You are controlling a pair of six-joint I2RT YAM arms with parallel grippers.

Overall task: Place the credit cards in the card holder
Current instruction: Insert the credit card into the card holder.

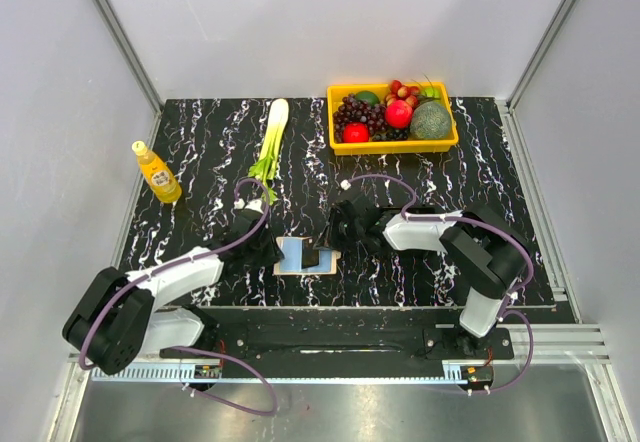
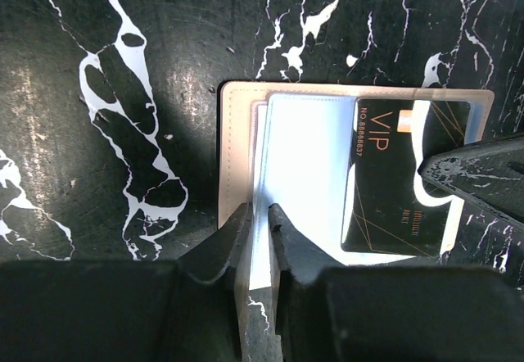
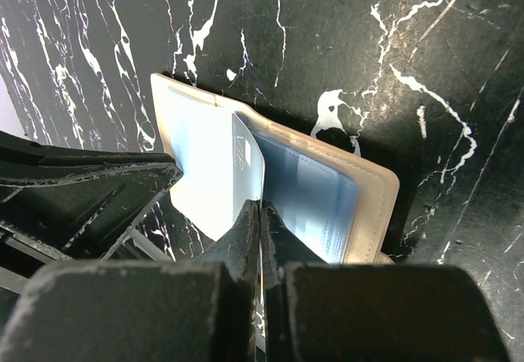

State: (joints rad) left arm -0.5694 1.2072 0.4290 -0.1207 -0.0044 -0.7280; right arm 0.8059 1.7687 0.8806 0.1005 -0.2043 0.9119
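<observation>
My left claw (image 2: 259, 217) pinches the near edge of the card holder (image 2: 237, 133), which lies open on the desk (image 2: 98, 18). My right claw (image 3: 260, 212), pressed together, grips the black card (image 2: 401, 182). I'd hold the pocket open and feed the card in flat, leading edge first.

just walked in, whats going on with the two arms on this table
The two arms are working a card into an open card holder that lies on the black marble table. The left claw pinches an edge of the holder's light blue inner panel. The right claw is shut on a black VIP card, which sits over the holder's other half and does not look tucked into a pocket yet.
</observation>
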